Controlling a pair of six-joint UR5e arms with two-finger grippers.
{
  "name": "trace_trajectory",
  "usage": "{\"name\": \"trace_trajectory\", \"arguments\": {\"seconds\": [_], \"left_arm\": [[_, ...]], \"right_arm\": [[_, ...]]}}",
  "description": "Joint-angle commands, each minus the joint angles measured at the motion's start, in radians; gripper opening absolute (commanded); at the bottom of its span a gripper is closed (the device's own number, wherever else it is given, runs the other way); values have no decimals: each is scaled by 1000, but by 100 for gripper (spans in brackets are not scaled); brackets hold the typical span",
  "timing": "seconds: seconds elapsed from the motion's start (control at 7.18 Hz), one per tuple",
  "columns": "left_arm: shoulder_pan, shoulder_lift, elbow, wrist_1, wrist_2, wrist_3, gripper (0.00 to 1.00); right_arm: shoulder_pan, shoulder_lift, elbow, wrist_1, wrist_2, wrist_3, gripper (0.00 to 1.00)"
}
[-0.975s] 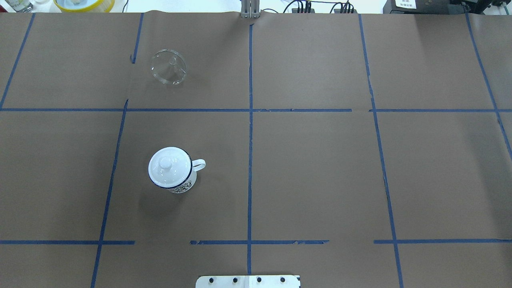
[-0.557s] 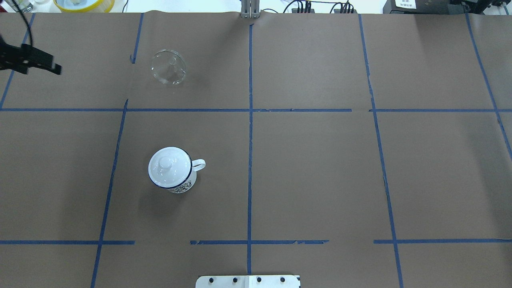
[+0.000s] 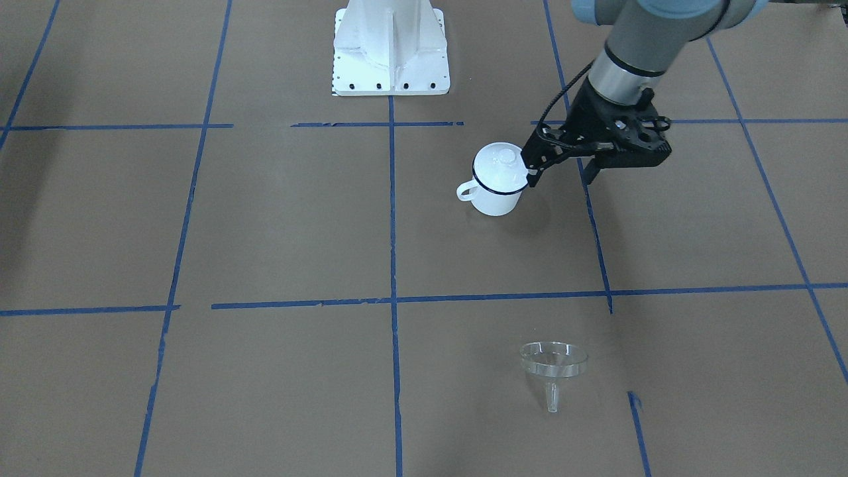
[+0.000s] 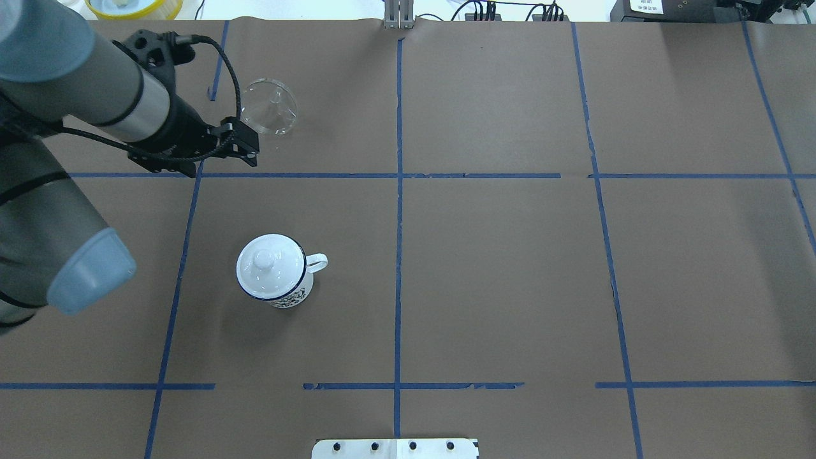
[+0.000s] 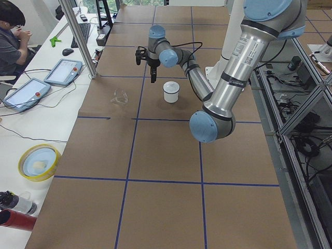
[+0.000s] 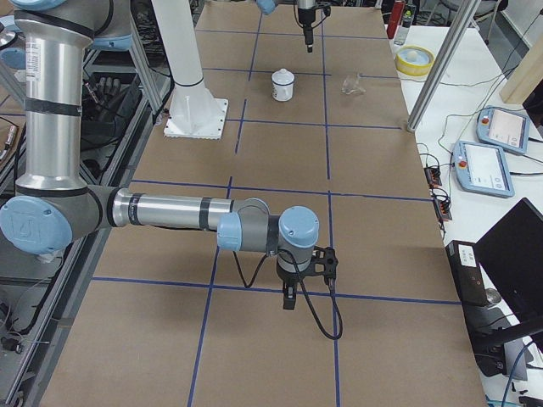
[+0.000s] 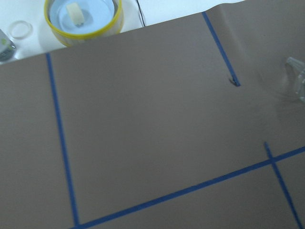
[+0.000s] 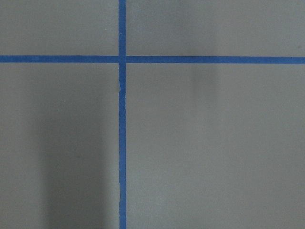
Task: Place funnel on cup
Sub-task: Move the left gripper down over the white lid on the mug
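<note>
My left pincer (image 3: 589,176) had just swung in, the small clear funnel (image 3: 553,361) lying ungrasped to its right. Its gape was wide open.

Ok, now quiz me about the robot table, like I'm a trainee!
1. True or false: the funnel sits on the cup.
2. What covers the cup? A) a lid B) the funnel C) nothing
3. Which arm is nearer the funnel?

Key: 1 false, it lies on the table; 2 A; 3 the left arm.
</note>
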Motion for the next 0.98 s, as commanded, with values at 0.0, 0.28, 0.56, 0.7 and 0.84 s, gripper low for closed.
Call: {"name": "trace_trajectory", "arguments": {"seconds": [0.0,0.28,0.56,0.7,0.84], "left_arm": [[155,-19,-13,36,147,-155,100],[200,-1,-13,36,172,-164,100],[225,24,-11,36,178,-174,98],[226,25,-10,36,178,-174,95],[226,25,-10,34,177,-173,92]], "right_arm": [[0,0,-2,0,0,0,100],[0,0,0,0,0,0,100],[0,0,0,0,0,0,100],[0,0,0,0,0,0,100],[0,0,0,0,0,0,100]]}}
